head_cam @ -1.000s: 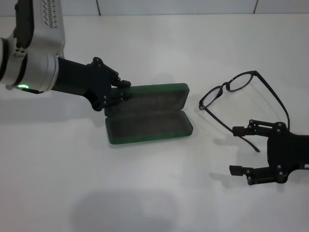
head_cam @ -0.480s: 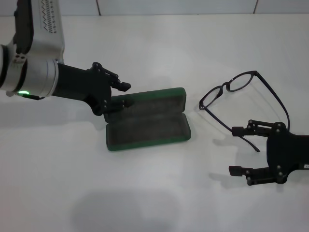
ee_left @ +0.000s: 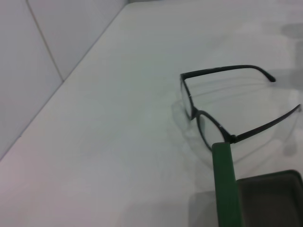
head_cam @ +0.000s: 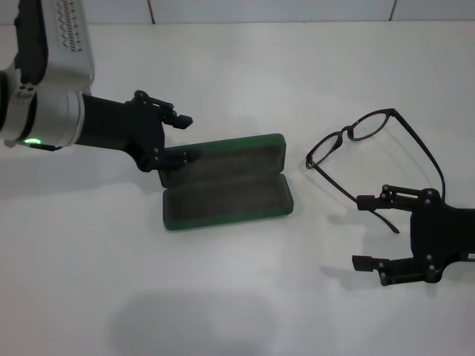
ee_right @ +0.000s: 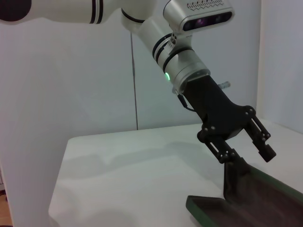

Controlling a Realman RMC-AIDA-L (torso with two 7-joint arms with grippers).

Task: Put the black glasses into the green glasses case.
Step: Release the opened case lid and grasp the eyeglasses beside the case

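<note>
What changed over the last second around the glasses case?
The left gripper let go of the green glasses case lid and opened, drawing slightly back; the lid tipped further open. The black glasses and the open right gripper stayed put.

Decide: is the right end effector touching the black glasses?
No: in the head view the right end effector only overlaps a temple of the black glasses.

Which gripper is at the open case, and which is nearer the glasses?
The left gripper sits at the green glasses case, by its raised lid. The right gripper is open beside the black glasses, by one temple tip.
</note>
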